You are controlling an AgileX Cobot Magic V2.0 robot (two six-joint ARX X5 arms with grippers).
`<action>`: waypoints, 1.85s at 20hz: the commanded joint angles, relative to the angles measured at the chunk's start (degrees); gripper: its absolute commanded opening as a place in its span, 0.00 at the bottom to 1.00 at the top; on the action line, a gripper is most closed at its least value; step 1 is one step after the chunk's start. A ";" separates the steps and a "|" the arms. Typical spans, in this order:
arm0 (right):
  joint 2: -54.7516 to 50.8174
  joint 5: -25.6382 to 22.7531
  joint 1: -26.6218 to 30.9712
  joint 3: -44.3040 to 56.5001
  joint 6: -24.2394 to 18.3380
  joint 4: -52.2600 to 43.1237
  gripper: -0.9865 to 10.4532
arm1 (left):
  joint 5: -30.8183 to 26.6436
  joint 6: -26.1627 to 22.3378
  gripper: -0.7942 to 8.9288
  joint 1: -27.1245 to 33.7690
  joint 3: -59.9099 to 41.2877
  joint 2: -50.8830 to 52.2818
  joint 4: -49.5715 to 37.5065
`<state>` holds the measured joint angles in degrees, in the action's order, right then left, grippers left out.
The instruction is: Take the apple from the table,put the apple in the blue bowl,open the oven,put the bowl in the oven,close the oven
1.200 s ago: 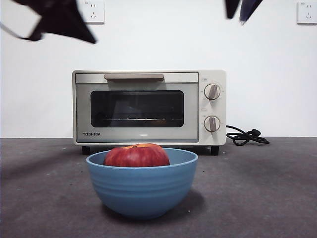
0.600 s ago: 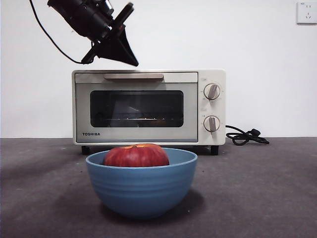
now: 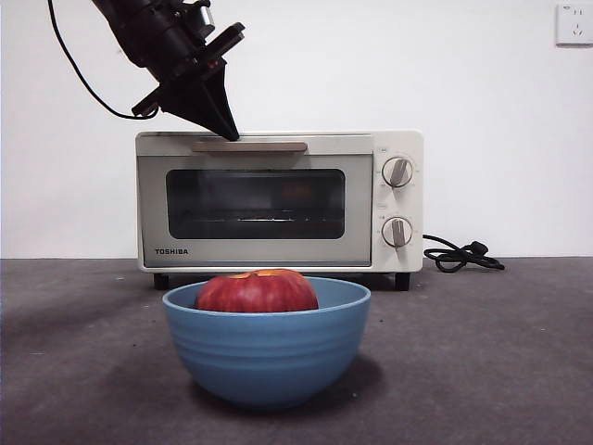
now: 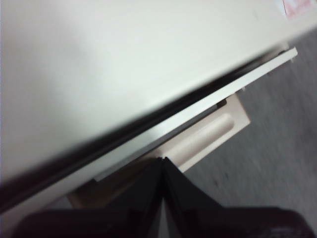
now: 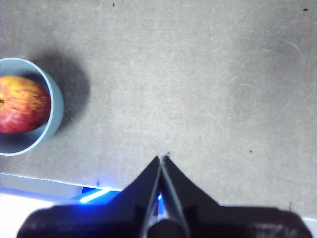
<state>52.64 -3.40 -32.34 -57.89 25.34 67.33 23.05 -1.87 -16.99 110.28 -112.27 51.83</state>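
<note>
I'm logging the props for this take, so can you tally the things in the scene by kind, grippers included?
Apple: 1
Blue bowl: 1
Oven: 1
Power cord: 1
Wall sockets: 1 in view
Grippers: 2, the left gripper at the oven's handle and the right gripper over bare table
Total: 7

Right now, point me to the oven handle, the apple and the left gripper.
oven handle (image 3: 250,146), front view, middle of the beige bar.
apple (image 3: 257,291), front view, red skin above the bowl's rim.
left gripper (image 3: 231,135), front view, tip of its fingers at the handle.
</note>
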 commanded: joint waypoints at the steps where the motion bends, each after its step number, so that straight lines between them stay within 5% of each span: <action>1: -0.04 0.00 -0.04 0.55 0.63 -0.85 0.08 | -2.34 -3.52 0.08 -0.55 -1.81 -2.71 4.79; 14: -0.04 -0.55 0.17 0.55 0.00 -3.45 0.08 | -6.67 -3.72 0.08 -4.44 -7.76 -2.25 3.80; 29: 0.00 -1.14 0.22 0.55 -1.36 -7.76 0.08 | -8.33 4.50 0.08 -4.92 -40.63 11.58 -25.73; 37: 0.02 -1.11 0.22 0.55 -1.53 -7.74 0.08 | -8.24 4.31 0.08 -7.06 -47.63 11.78 -28.17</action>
<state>52.64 -4.47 -32.16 -57.89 24.21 59.99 14.59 2.42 -23.42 64.05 -100.03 21.67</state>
